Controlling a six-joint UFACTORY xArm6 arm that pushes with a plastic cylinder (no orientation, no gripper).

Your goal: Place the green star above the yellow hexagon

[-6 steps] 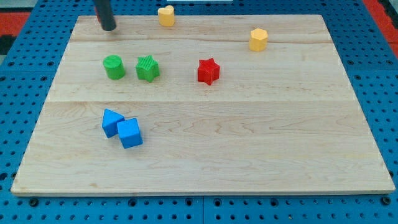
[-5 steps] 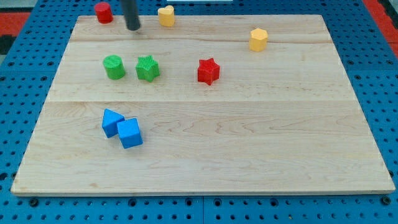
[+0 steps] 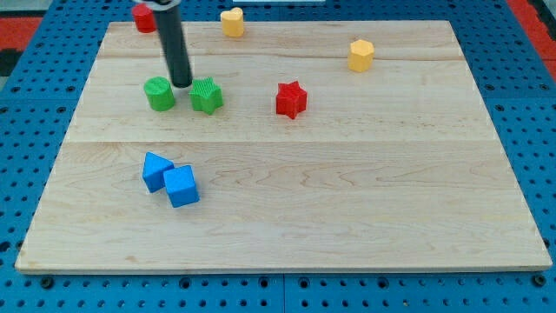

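Pointing straight down, the bare rod sets my tip (image 3: 182, 83) between the green cylinder (image 3: 159, 94) and green star (image 3: 206, 96), just above both; the yellow hexagon (image 3: 361, 55) sits well apart.

Pale wooden board (image 3: 347, 191), smooth and matt, grain showing. Ridged, plastic-looking green star (image 3: 206, 95). Dark, faintly glossy rod down to my tip (image 3: 182, 84).
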